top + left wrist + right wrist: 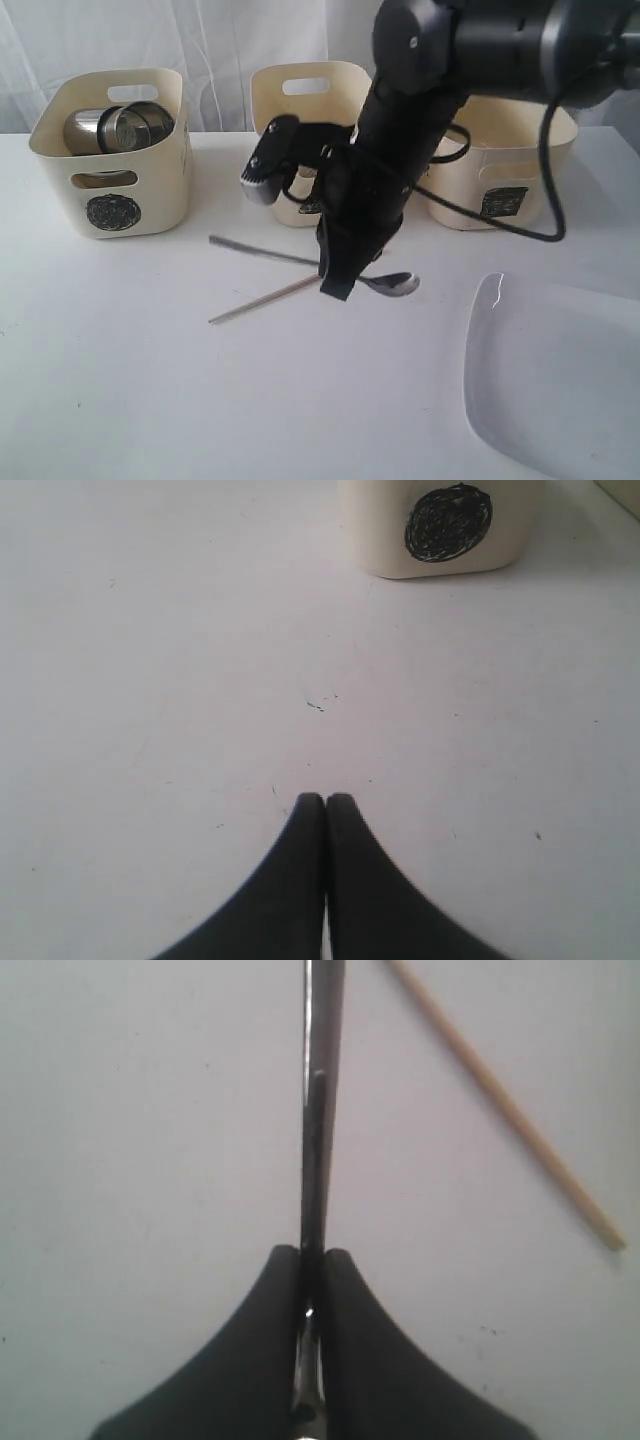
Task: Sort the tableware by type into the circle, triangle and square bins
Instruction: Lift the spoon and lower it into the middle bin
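Note:
My right gripper (337, 285) (313, 1255) reaches across the middle of the table and is shut on the thin handle of a steel spoon (396, 284) (322, 1080). The spoon is held above the table, its handle running left. One wooden chopstick (262, 300) (500, 1100) lies slanted just beside it. The circle bin (150, 190) (440, 530) at the back left holds shiny steel bowls (125, 125). The square bin (470, 190) stands at the back right. My arm hides the mark on the middle bin (305, 70). My left gripper (326, 800) is shut and empty above bare table.
A large white rounded-square plate (560, 370) fills the front right corner. The right arm's black cable (500, 225) loops in front of the square bin. White curtains hang behind the table.

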Motion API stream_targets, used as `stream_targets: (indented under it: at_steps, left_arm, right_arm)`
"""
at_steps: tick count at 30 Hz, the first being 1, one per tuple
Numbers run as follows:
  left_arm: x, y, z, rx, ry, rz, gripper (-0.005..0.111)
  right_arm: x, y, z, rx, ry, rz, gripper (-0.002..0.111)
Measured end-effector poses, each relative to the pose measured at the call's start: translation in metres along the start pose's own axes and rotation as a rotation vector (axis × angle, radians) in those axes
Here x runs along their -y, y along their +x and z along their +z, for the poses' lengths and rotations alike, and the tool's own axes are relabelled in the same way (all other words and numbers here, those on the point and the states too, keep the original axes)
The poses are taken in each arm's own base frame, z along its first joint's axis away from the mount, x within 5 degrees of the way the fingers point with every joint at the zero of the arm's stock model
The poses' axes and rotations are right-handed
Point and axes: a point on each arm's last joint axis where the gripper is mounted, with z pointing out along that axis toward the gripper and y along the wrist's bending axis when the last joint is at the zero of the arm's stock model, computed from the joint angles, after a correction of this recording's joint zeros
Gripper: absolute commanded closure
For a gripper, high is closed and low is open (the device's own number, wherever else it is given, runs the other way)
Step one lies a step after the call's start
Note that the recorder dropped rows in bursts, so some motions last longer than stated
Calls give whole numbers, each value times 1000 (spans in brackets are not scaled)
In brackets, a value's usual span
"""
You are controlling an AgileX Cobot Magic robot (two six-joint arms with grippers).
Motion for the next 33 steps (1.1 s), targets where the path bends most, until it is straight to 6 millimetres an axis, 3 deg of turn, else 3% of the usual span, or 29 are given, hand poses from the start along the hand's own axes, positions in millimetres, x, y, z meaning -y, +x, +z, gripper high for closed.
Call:
stream_targets:
  at_steps: [7,15,19,27,33]
  left_arm:
    - [0,0,0,0,0,0,107]
    - [0,0,0,0,0,0,107]
    - [0,0,0,0,0,0,107]
    - [0,0,0,0,0,0,107]
    - [0,0,0,0,0,0,107]
  right_arm:
    - [24,13,-47,157,182,101,108]
    - [75,11,-62,485,452,267,108]
    - [97,6,-52,622,548,362,108]
    - [134,7,-3,705,719,440,108]
    - [152,2,10,744,775,460,108]
